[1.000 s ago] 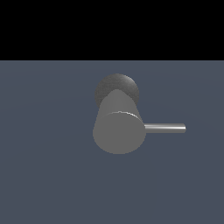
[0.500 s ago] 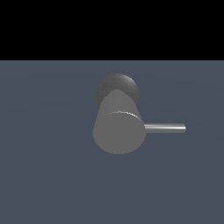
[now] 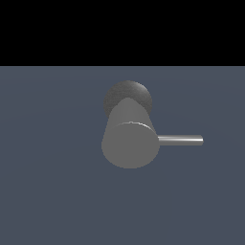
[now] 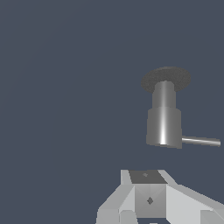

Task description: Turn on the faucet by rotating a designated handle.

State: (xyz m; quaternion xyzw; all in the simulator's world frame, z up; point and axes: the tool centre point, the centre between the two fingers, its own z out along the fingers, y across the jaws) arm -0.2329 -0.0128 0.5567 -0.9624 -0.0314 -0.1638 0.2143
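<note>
The faucet (image 3: 130,139) is a thick matte grey cylinder with a flat round end, standing on a darker round base (image 3: 128,94). Its handle (image 3: 181,140), a thin shiny metal rod, sticks straight out of the cylinder toward the exterior view's right. The wrist view shows the faucet (image 4: 163,122) side-on with the handle (image 4: 200,141) jutting from its wide end. My pale grey gripper (image 4: 151,205) shows at that picture's edge, a clear gap away from the faucet and touching nothing. Its fingertips are in view, but their spread is unreadable. The gripper is absent from the exterior view.
A flat blue-grey floor (image 3: 52,182) spreads all around the faucet. A black band lies beyond its far edge in the exterior view.
</note>
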